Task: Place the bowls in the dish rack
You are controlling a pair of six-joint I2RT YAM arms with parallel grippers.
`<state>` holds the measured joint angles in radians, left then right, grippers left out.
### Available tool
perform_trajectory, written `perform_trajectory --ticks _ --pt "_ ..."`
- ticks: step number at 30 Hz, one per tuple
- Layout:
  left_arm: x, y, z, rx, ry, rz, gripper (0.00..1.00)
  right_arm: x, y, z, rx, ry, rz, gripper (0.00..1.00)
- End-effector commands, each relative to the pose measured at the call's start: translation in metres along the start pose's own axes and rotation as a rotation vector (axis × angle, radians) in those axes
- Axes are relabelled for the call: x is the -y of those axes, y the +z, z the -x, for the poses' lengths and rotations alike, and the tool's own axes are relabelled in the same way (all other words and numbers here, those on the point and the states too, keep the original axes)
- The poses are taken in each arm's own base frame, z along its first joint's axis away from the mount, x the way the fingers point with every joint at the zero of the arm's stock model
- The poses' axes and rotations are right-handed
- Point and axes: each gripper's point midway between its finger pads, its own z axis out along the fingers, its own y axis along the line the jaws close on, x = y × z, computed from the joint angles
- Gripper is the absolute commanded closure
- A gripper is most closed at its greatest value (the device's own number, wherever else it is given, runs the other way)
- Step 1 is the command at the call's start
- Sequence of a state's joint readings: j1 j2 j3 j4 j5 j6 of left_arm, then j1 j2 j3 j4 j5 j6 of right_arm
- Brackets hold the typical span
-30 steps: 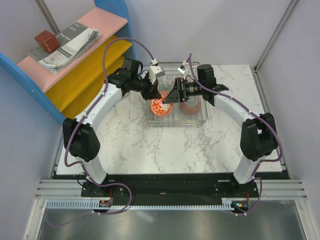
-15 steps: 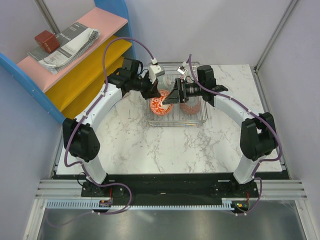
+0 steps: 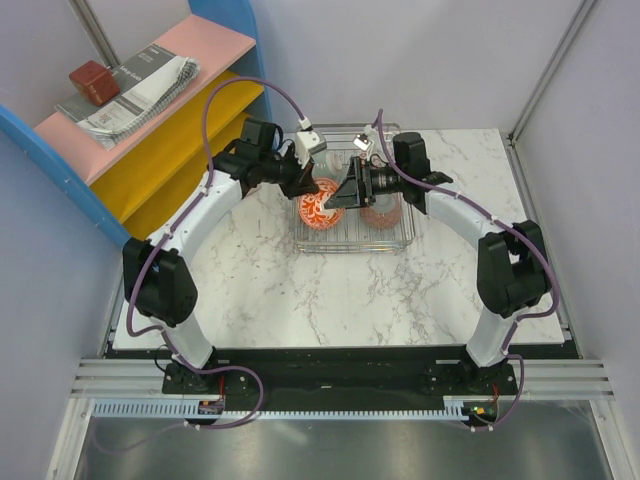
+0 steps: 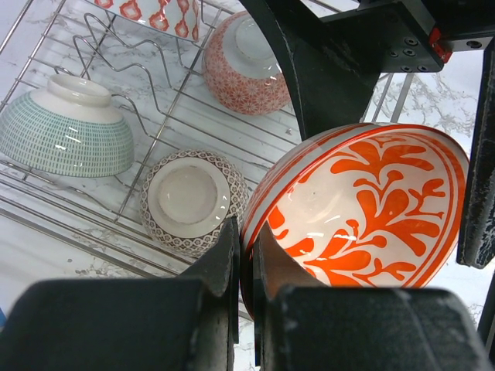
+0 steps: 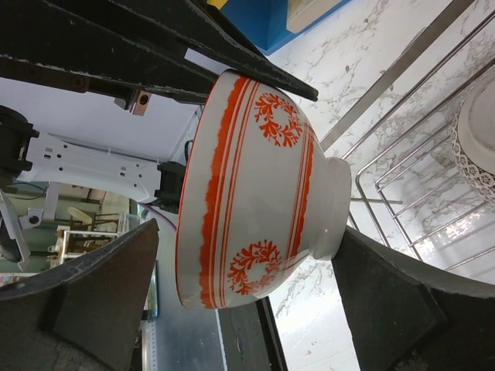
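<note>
From above, both arms meet over the dish rack, which sits toward 12 o'clock on the marble surface. The red-orange bowl hangs between them at the rack's 9 o'clock end, tilted, with its painted inside facing up.

The left wrist view adds what is hidden there. The left fingers are pinched tight on that bowl's rim, one inside and one outside. Three bowls rest upside down on the wires: a dark grey bowl at 9 o'clock of the held one, a green bowl at 10 and a red-pink patterned bowl at 12.

Only the right wrist view shows the held bowl's striped outside and its foot. There the right fingers are spread wide on either side of it, one by the rim and one by the foot. Whether they touch it I cannot tell.
</note>
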<state>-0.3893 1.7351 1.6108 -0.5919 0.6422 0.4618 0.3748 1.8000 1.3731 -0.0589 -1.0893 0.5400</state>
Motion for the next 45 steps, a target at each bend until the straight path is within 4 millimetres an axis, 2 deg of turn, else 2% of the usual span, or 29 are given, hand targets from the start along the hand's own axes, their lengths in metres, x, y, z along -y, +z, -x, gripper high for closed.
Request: perform_trajectory --ticks 1,11,22,30,32,33,34,35,36,38,41,43,45 --pt "-0.007 -0.017 0.033 0.105 0.086 0.06 0.98 -0.024 0.0 0.002 -0.01 -0.027 0.121 0.03" --pt "-0.005 -0.015 0.028 0.111 0.083 0.063 0.98 -0.038 -0.004 0.01 0.051 0.032 0.232 0.14" --pt "-0.003 -0.011 0.022 0.106 0.069 0.042 0.98 -0.037 -0.003 0.013 0.071 0.02 0.234 0.22" --pt "0.001 -0.006 0.018 0.098 0.052 0.015 0.98 -0.034 -0.002 0.015 0.078 0.019 0.227 0.49" --pt "0.001 -0.005 0.016 0.091 0.046 0.011 0.98 -0.033 -0.001 0.016 0.079 0.017 0.226 0.62" --pt "0.001 -0.005 0.015 0.09 0.044 0.009 0.98 -0.033 -0.001 0.016 0.079 0.02 0.223 0.73" --pt "0.0 -0.005 0.016 0.089 0.044 0.01 0.98 -0.031 -0.001 0.015 0.079 0.014 0.22 0.78" --pt "0.001 -0.003 0.014 0.086 0.042 0.006 0.96 -0.029 0.0 0.016 0.079 0.028 0.208 0.83" --pt "0.001 -0.003 0.014 0.086 0.04 0.005 0.89 -0.028 0.0 0.015 0.077 0.023 0.201 0.92" --pt "0.002 -0.002 0.013 0.082 0.036 0.001 0.83 -0.022 0.001 0.014 0.071 0.022 0.172 0.99" --pt "0.002 -0.002 0.012 0.081 0.032 -0.002 0.82 -0.016 0.002 0.013 0.072 0.02 0.141 1.0" --pt "0.002 -0.001 0.012 0.08 0.031 -0.007 0.74 -0.013 0.003 0.014 0.075 0.021 0.124 1.0" --pt "0.002 -0.001 0.011 0.079 0.031 -0.006 0.58 -0.008 0.004 0.013 0.075 0.02 0.099 1.0"
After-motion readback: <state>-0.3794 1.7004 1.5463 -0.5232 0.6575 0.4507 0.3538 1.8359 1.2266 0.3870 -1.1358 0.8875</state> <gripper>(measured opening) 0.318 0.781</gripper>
